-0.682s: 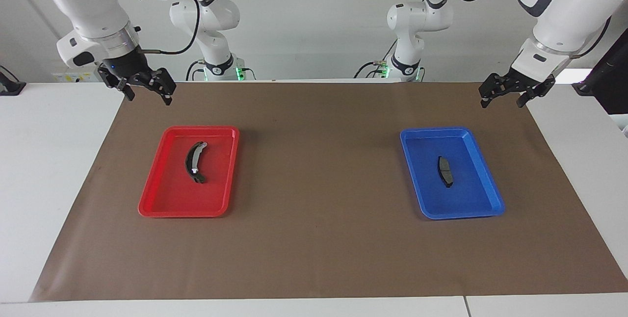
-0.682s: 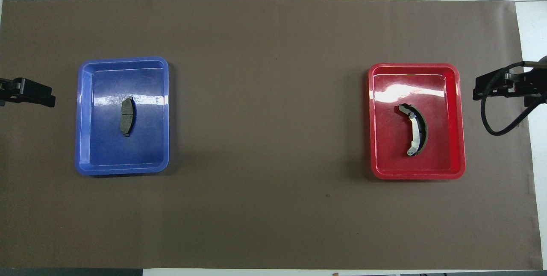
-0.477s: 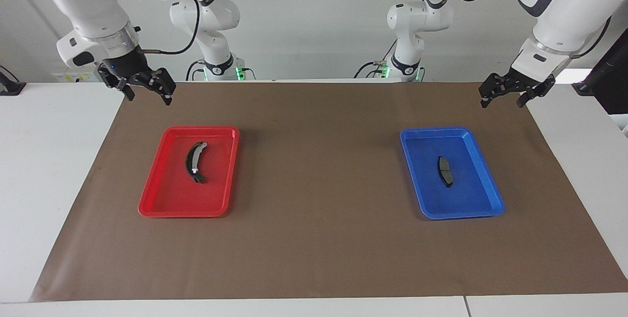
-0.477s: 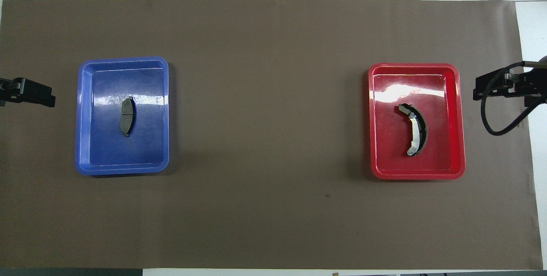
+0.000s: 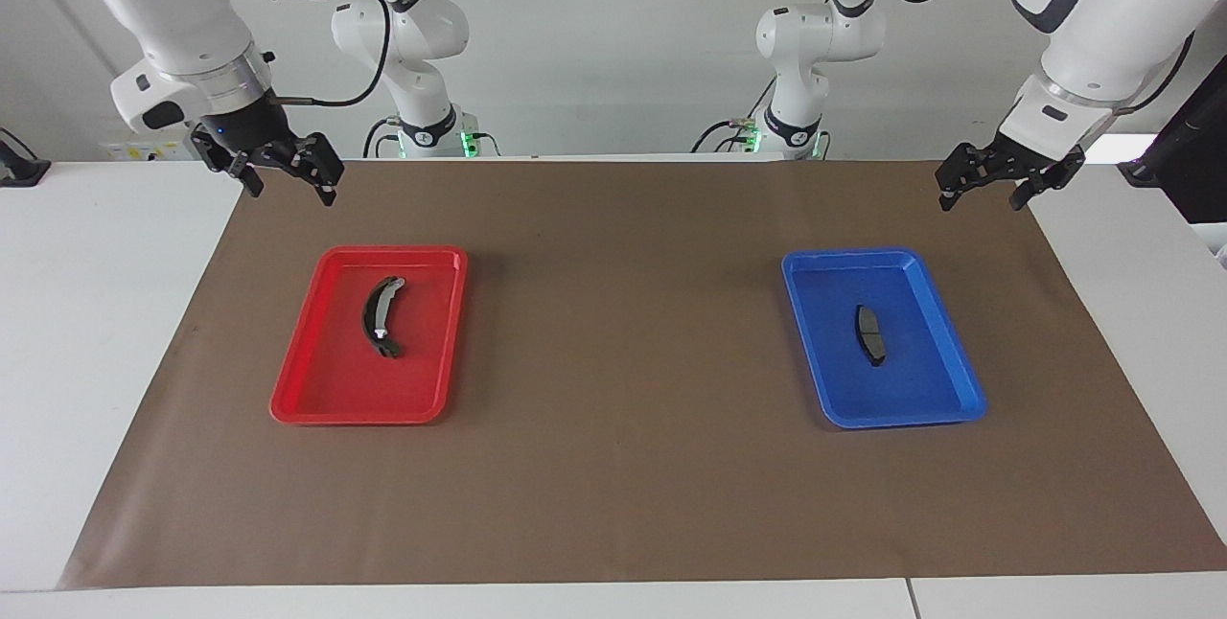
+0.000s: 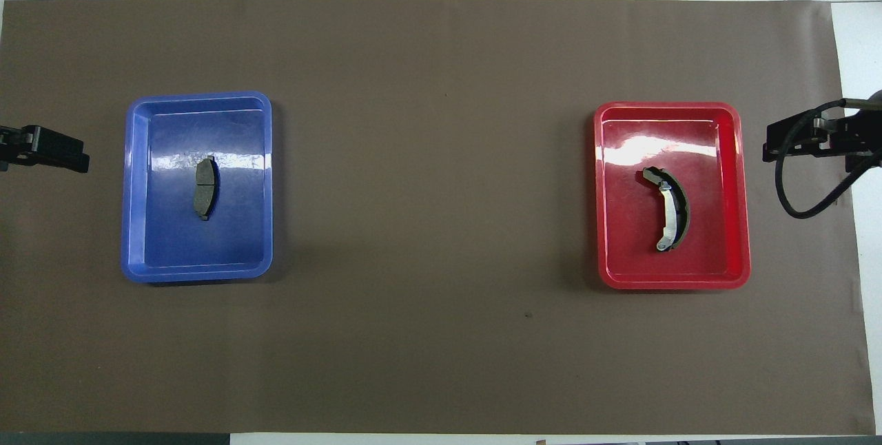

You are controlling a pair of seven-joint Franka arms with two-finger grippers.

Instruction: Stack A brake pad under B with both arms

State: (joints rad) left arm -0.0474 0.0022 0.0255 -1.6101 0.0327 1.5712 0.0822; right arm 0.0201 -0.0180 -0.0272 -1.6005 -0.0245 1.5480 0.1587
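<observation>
Nothing changed since the earlier frames: the right gripper is still above the mat's short edge at the right arm's end. Same parts, same trays, same places.

Partial lettering on the dark band of the right arm's upper link, too clipped to read. No labels visible on trays or parts.

Counted: two arms, two grippers, two trays, two brake parts, one brown mat over the white table.

A brake pad lying flat in the middle of the blue tray, toward the left arm's end of the table. B lying in the red tray, toward the right arm's end, silver strip along its inner curve. Parts well apart, each in its own tray, not stacked.

Left gripper raised over the mat's short edge at the left arm's end, fingers spread and empty, well apart from A brake pad. Right gripper likewise spread and empty, well apart from B.
</observation>
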